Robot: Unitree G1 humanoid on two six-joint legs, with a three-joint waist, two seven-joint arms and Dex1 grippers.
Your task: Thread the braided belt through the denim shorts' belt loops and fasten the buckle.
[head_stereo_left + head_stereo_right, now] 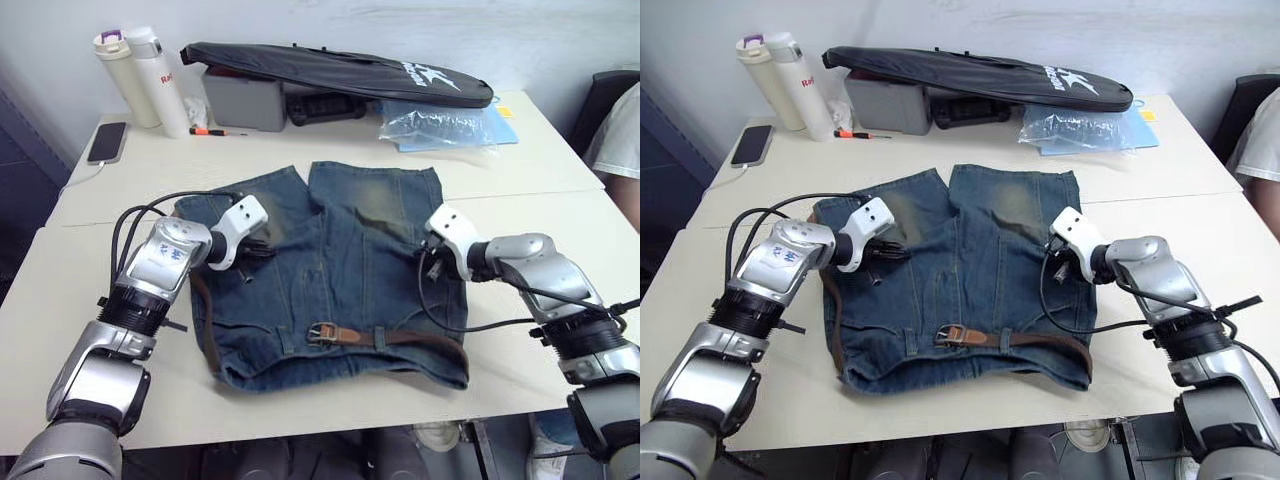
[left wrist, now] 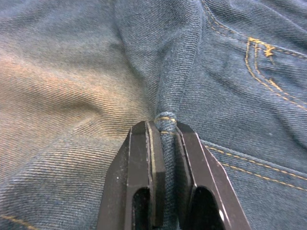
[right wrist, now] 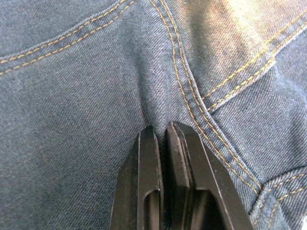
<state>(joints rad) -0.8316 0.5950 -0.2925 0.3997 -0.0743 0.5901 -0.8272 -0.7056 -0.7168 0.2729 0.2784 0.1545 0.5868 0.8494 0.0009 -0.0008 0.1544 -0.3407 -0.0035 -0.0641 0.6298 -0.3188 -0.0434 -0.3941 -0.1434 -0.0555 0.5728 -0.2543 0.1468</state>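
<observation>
The shorts (image 1: 330, 280) lie flat on the white table (image 1: 520, 160), waistband toward the robot and legs pointing away to the wall. The belt (image 1: 400, 338) runs along the waistband, passing under a loop (image 1: 379, 338) near the middle, with its buckle (image 1: 322, 333) lying on the denim just left of centre; the strap also curves round the shorts' left edge. The left gripper (image 1: 262, 250) is down on the left side of the shorts, and from its wrist the two fingers (image 2: 144, 182) are closed tight on a raised fold of denim with a stitched seam squeezed between them. The right gripper (image 1: 428, 268) sits at the right side of the shorts, its fingers (image 3: 144, 182) pressed nearly together with a thin pinch of cloth between them, just beside a double row of orange stitching. Beyond the shorts, against the wall, lie a long black bag (image 1: 340, 70), a grey box (image 1: 243, 100), two white bottles (image 1: 145, 80), a phone (image 1: 107, 141) and a clear plastic packet (image 1: 445, 125). A person's sleeve (image 1: 620, 130) shows at the far right.
</observation>
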